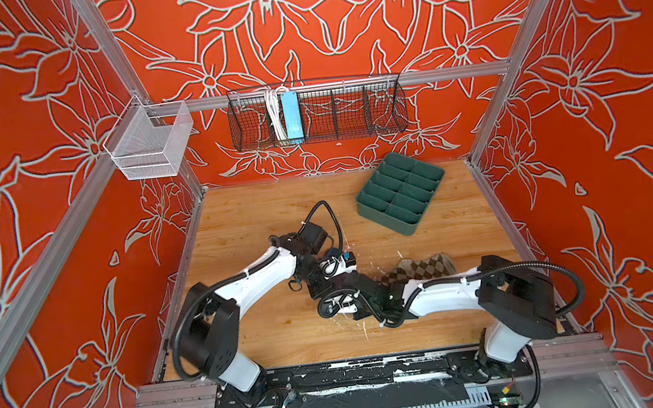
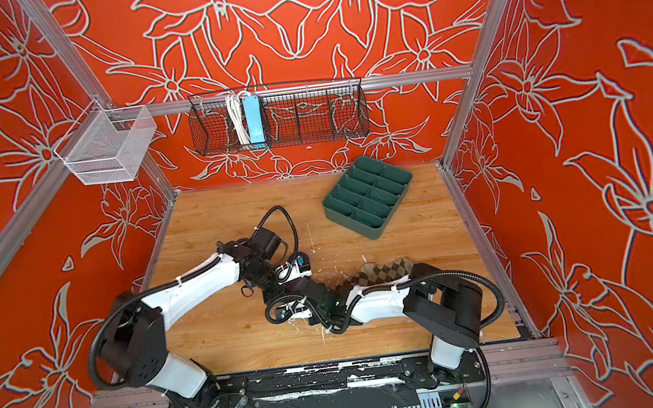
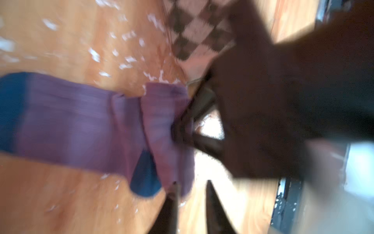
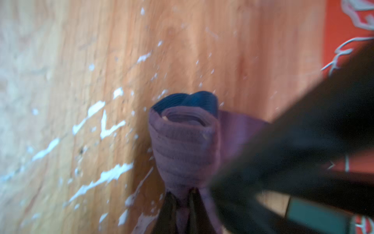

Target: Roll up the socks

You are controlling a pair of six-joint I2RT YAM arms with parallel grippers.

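The purple sock [image 3: 81,121] with dark blue toe and heel lies on the wooden table, one end wound into a tight roll [image 4: 184,145]. My right gripper [image 4: 183,198] is shut on that roll's end. My left gripper [image 3: 191,182] stands open by a narrow gap at the roll's other side; the fingertips are in the air above the fabric and bare table shows between the jaws. The beige-and-brown argyle sock [image 1: 420,267] [image 2: 382,272] lies flat beyond the right forearm. In both top views the two wrists meet mid-table and hide the purple sock.
A green compartment tray [image 1: 380,215] [image 2: 345,217] sits at the back right of the table. A black wire basket [image 1: 316,112] and a white mesh basket [image 1: 150,141] hang on the frame. White scuffs mark the wood.
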